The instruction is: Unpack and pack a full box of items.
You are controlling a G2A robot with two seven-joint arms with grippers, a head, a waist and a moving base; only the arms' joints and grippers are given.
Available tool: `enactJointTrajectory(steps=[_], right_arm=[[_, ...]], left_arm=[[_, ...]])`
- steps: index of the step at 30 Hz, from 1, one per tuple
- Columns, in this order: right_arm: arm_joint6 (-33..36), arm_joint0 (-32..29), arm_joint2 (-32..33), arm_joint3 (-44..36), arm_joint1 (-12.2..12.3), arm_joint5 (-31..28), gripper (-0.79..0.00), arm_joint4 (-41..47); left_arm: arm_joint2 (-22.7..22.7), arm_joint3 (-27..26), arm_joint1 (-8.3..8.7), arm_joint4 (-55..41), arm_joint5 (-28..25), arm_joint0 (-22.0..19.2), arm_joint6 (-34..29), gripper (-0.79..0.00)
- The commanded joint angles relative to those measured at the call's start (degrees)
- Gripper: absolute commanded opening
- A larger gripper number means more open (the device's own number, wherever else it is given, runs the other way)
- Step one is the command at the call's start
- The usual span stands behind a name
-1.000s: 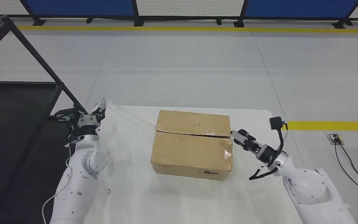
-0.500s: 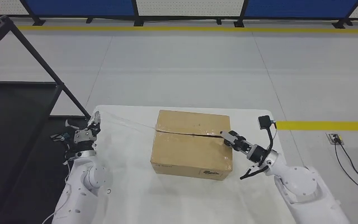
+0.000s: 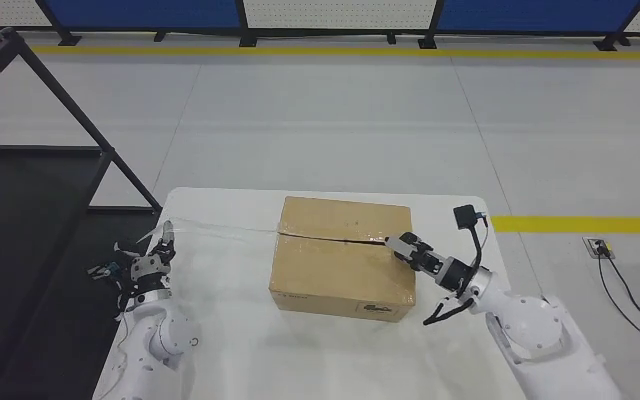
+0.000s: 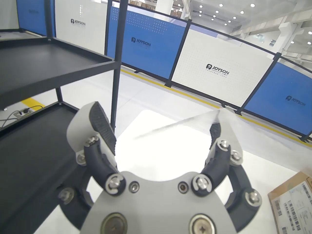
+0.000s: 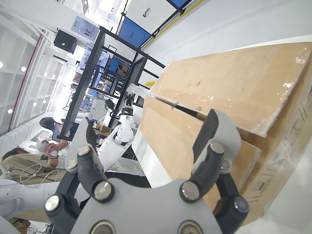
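Brown cardboard box (image 3: 340, 270), one, sits on your white table (image 3: 230, 325). Left gripper (image 3: 160, 244) and right gripper (image 3: 402, 245) fingers stand apart; one clear tape strip (image 3: 225, 228) touches the left's.

Workshop surroundings around a white counter

The white counter (image 3: 235, 335) sits at lower centre on a pale grey floor (image 3: 320, 130). A black metal shelf rack (image 3: 40, 260) fills the left edge, one of its posts slanting up to the upper left corner. Blue and white partition panels (image 3: 140, 12) run along the top edge, with a yellow floor line (image 3: 330, 50) just below them. A second yellow stripe (image 3: 570, 224) lies at right, above a floor socket (image 3: 598, 247) and its dark cable (image 3: 622, 288).
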Motion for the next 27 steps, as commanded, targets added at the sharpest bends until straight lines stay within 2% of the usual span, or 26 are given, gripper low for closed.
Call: enactJointTrajectory(steps=[1,12,16,21,27], right_arm=[[0.39,0.35,-0.21,0.12,-0.04,-0.14,0.000,-0.14],[1.47,0.86,-0.49,0.62,-0.13,-0.94,0.000,-0.57],[1.85,1.00,-0.56,1.00,-0.15,-1.24,0.000,-0.54],[4.90,2.23,-1.49,1.24,-0.12,-0.82,0.000,-2.18],[9.10,7.47,-1.31,3.29,-0.05,-0.08,0.000,-3.01]], left_arm=[[-0.32,0.41,-0.14,-1.53,-0.27,0.32,0.02,0.000],[-1.88,-0.52,-0.65,-5.69,-0.07,2.98,0.88,0.000],[-2.13,-2.59,-0.59,-4.50,-1.05,4.80,1.45,0.000],[-3.05,-8.80,0.14,1.32,-4.59,8.88,1.63,0.000],[-7.78,-21.98,1.80,9.62,-11.40,16.92,-1.08,0.000]])
